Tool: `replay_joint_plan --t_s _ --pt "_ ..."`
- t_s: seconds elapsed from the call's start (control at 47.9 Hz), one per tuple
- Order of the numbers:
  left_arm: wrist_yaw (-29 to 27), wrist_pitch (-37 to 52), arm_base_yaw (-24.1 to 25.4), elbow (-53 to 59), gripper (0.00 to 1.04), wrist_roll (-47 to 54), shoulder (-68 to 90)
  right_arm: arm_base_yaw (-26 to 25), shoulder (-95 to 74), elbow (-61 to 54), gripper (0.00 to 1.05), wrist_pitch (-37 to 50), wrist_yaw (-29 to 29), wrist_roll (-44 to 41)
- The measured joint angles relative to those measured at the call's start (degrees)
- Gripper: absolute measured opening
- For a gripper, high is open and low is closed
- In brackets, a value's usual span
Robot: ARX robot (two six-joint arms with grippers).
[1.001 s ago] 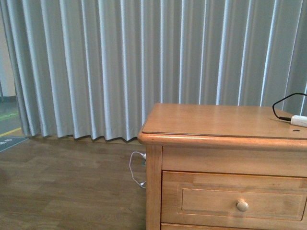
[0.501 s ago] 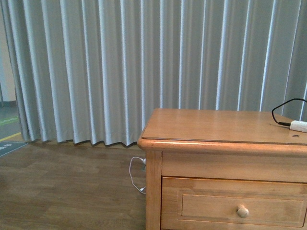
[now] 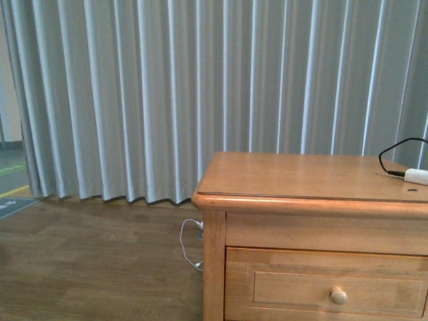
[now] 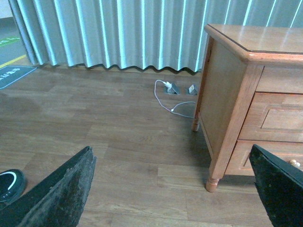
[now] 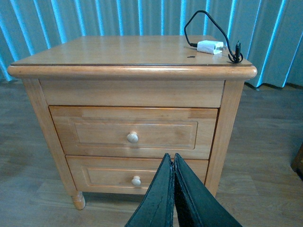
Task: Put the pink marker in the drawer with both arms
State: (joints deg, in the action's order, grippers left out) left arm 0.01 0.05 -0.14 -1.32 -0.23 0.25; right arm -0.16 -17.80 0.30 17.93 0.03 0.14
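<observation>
The pink marker is out of view in every frame. The wooden nightstand has a shut top drawer [image 5: 135, 133] with a round knob [image 5: 132, 137]; the same drawer shows in the front view [image 3: 334, 284]. A second shut drawer [image 5: 113, 176] lies below it. My right gripper [image 5: 172, 157] is shut and empty, in front of the drawers, its tips over the lower drawer's front. My left gripper [image 4: 175, 156] is open and empty, above the floor left of the nightstand [image 4: 236, 94]. Neither arm shows in the front view.
A white plug [image 5: 209, 47] with a black cable [image 5: 199, 19] lies on the nightstand top, also in the front view [image 3: 416, 176]. A white cable [image 4: 173, 101] lies on the wood floor by grey curtains [image 3: 167, 93]. A round black device [image 4: 9, 182] sits on the floor.
From one second ago to half a second ago the front view shifted, so the nightstand sits slightly lower. Since then nothing has visibly moved.
</observation>
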Motion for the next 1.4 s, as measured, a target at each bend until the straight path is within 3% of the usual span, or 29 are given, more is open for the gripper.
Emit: replay_joint_plan --t_s 0.459,0.563,0.834,1.064,1.251,1.293,1.397 --pt "0.0 0.0 0.0 0.0 0.98 0.0 0.0 0.0 7.67 0.0 0.01 -7.63 -0.02 0.0" --pt "-0.04 0.0 0.0 0.0 0.98 0.0 0.0 0.0 15.08 0.04 0.01 -17.05 -0.09 -0.02" --pt "-0.02 -0.02 0.0 0.0 0.98 0.0 0.0 0.0 17.57 0.04 0.02 -17.86 -0.09 -0.09" --pt "-0.02 -0.02 0.0 0.0 0.98 -0.02 0.0 0.0 17.57 0.04 0.58 -17.9 -0.09 -0.11" --pt "-0.02 -0.02 0.0 0.0 0.98 0.0 0.0 0.0 17.57 0.04 0.92 -17.9 -0.09 -0.11" --pt "-0.02 -0.02 0.0 0.0 0.98 -0.02 0.0 0.0 17.57 0.04 0.98 -17.9 -0.09 -0.07" --pt "-0.02 -0.02 0.0 0.0 0.98 0.0 0.0 0.0 17.57 0.04 0.96 -17.9 -0.09 -0.09"
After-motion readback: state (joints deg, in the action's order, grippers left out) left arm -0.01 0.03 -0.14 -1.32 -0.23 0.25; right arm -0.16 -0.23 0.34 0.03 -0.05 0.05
